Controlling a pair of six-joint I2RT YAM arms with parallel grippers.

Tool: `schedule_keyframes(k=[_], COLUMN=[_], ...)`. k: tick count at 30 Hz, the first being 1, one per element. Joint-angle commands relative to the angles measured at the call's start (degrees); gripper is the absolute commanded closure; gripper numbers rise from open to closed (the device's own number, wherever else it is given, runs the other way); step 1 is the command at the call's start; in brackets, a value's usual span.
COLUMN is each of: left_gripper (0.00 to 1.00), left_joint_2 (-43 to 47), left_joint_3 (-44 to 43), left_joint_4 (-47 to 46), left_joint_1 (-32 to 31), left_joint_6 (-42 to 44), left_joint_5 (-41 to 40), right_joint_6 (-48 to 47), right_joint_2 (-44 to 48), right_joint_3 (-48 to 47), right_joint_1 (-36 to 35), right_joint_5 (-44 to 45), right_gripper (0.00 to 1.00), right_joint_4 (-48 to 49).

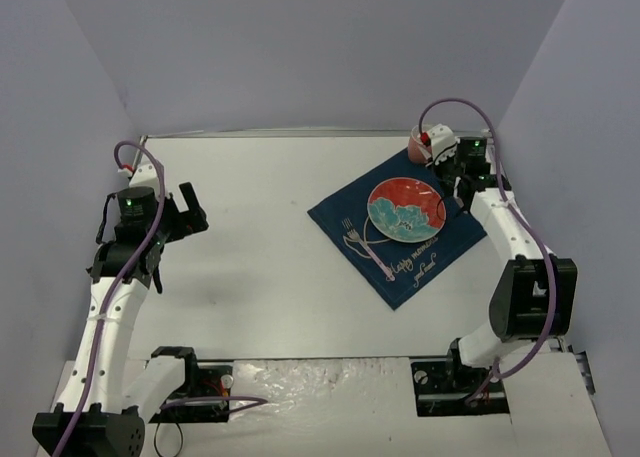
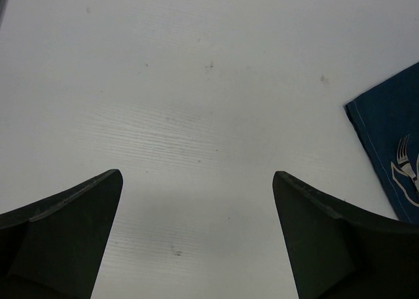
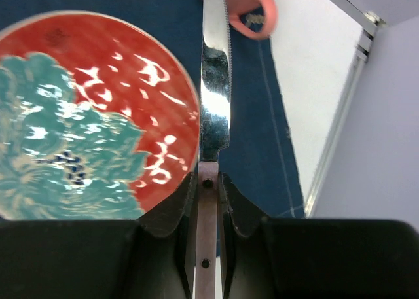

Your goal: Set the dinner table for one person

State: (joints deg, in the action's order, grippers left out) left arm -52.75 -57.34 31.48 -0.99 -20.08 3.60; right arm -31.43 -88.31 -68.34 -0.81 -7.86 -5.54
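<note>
White dinner table [image 1: 260, 217] bears a navy cloth [image 1: 455, 239] toward its right edge. Only the right wrist view reveals the right gripper [image 3: 208, 181] clamping a knife [image 3: 215, 103] by the plate [image 3: 98, 116]; the left gripper [image 2: 196, 181] gapes empty.

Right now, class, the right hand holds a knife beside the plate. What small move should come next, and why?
Probably lower the knife straight down onto the navy cloth. The right hand is shut on the handle, and the blade runs along the right rim of the plate, over cloth.
</note>
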Motion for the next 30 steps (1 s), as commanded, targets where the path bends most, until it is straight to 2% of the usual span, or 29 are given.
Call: schedule_keyframes(k=[1, 9, 17, 30], left_gripper=[0.03, 0.03, 0.03, 0.03], left_joint_2=[1.34, -0.29, -2.55, -5.43], left_joint_3=[-0.93, -0.84, -0.91, -1.02], left_joint_4=[-1.95, -1.71, -1.87, -1.86], left_joint_1=[-0.15, 0.04, 2.17, 3.89], left_joint_6=[0.48, 0.48, 0.07, -0.14], left_joint_5=[0.14, 0.39, 0.82, 0.97], right_joint_6=[-8.3, -12.54, -16.7, -17.78], right_joint_2=[-3.29, -11.43, -19.83, -24.51], right_joint_3=[-0.39, -0.6, -5.21, -8.99], right_joint_1=[5.35, 10.4, 12.92, 13.56], right_joint_5=[-4.58, -6.23, -6.56, -9.98], right_gripper=[1.0, 1.0, 1.0, 1.0], right_joint_4=[4.36, 7.43, 8.94, 14.42])
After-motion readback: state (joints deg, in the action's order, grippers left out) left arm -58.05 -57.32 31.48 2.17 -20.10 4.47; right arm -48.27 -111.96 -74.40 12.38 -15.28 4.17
